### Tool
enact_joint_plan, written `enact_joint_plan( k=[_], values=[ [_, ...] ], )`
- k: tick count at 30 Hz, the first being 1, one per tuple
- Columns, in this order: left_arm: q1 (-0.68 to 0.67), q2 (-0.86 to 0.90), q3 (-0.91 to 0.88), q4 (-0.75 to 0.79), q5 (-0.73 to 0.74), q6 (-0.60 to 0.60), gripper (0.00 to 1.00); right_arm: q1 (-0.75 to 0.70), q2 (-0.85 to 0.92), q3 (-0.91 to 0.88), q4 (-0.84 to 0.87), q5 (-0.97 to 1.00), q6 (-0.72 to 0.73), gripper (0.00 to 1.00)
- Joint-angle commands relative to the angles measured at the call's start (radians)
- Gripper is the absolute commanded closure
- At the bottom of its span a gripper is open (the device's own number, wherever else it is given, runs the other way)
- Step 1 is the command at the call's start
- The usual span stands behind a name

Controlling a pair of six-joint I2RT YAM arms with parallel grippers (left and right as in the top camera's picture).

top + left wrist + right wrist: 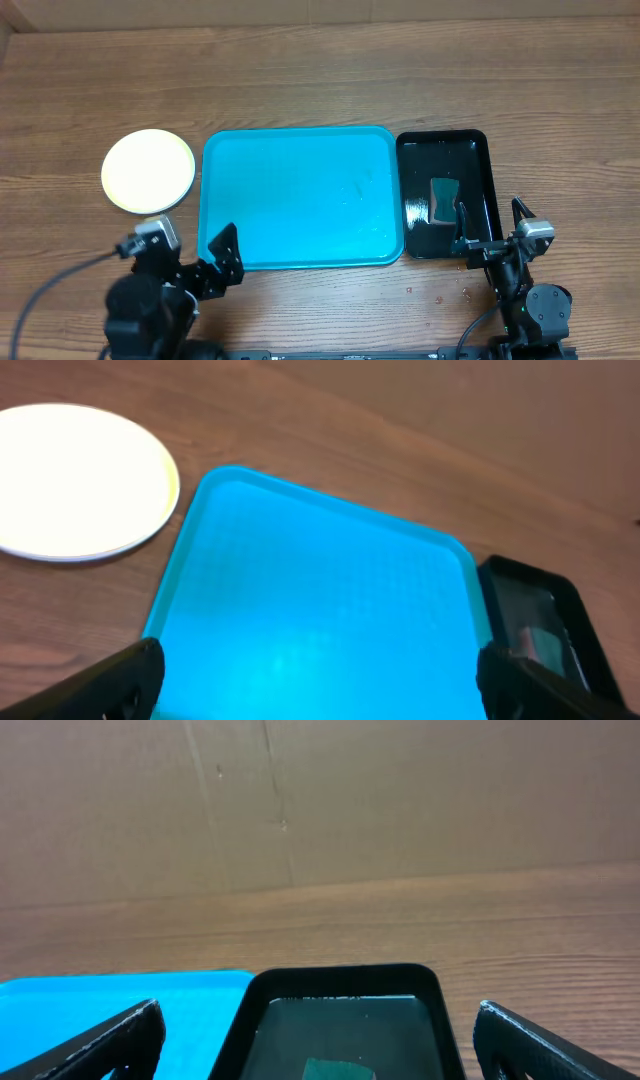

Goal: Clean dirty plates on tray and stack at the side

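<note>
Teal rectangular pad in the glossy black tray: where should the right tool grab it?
Probably across its long sides, from straight above: the teal rectangular pad lies flat in the glossy black tray, whose raised rim blocks a sideways approach.

You are looking past your left gripper (320, 682), its dark fingers (120, 678) standing wide apart. A bright turquoise rectangular tray (320, 560) is lying on the brown wooden counter (420, 420), a pale round plate (75, 480) just beside its left edge, a glossy black tray (520, 570) at its right.
</note>
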Motion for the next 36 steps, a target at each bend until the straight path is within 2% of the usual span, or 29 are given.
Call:
enact_joint_plan(
  k=[1,7,10,13,16,23,27,36],
  values=[
    [0.013,-0.141,-0.174,0.18,-0.018,0.011,0.0,0.005,-0.012,-0.01,0.005,0.01,-0.006,0.0],
    [0.013,-0.314,-0.405,0.671,-0.014,0.011,0.0,0.005,-0.012,-0.01,0.006,0.01,-0.006,0.0],
    [0.014,-0.338,-0.487,0.899,-0.016,0.011,0.0,0.005,-0.012,-0.01,0.006,0.01,-0.006,0.0],
    [0.02,-0.34,-0.55,1.064,-0.039,0.011,0.0,0.005,-0.012,-0.01,0.006,0.01,-0.006,0.0],
    [0.02,-0.34,-0.605,1.148,-0.082,0.011,0.0,0.005,-0.012,-0.01,0.006,0.01,-0.006,0.0],
    [0.031,-0.34,-0.716,1.159,-0.098,0.011,0.0,0.005,-0.012,-0.01,0.006,0.01,-0.006,0.0],
    [0.05,-0.34,-0.715,1.056,-0.095,0.021,0.0,0.005,-0.012,-0.01,0.006,0.01,-0.006,0.0],
    [0.059,-0.34,-0.715,0.824,-0.091,0.29,0.0,0.005,-0.012,-0.01,0.005,0.01,-0.006,0.0]
  ],
)
